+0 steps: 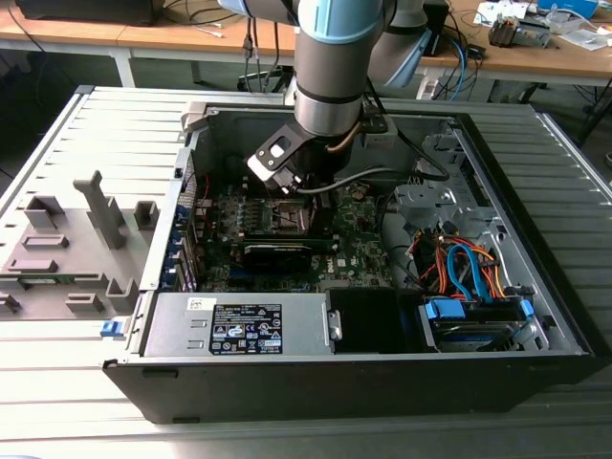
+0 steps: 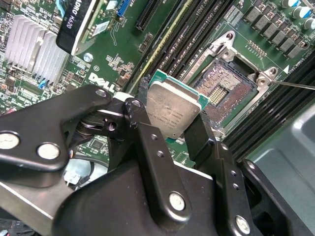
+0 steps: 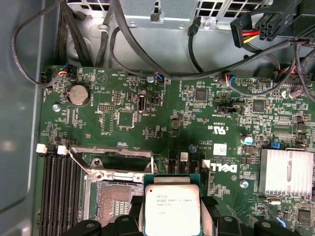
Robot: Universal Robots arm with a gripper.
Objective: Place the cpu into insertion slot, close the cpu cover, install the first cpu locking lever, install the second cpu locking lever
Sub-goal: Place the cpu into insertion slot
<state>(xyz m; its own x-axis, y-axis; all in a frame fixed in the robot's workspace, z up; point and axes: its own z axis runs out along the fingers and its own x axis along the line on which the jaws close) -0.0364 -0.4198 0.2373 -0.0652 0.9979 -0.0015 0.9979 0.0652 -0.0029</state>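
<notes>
Above the motherboard (image 3: 147, 113) inside the case (image 1: 535, 287), the gripper (image 2: 171, 122) was clamped on the cpu (image 2: 173, 105) by two opposite edges, holding it just beside the bare, unfilled insertion slot (image 2: 225, 88).

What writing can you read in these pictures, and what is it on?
On the chip: faint lines of print, too small to read.
On the green board: a white maker's logo; part codes too small to read.
On the sticker on the grey box: too small to read.
</notes>
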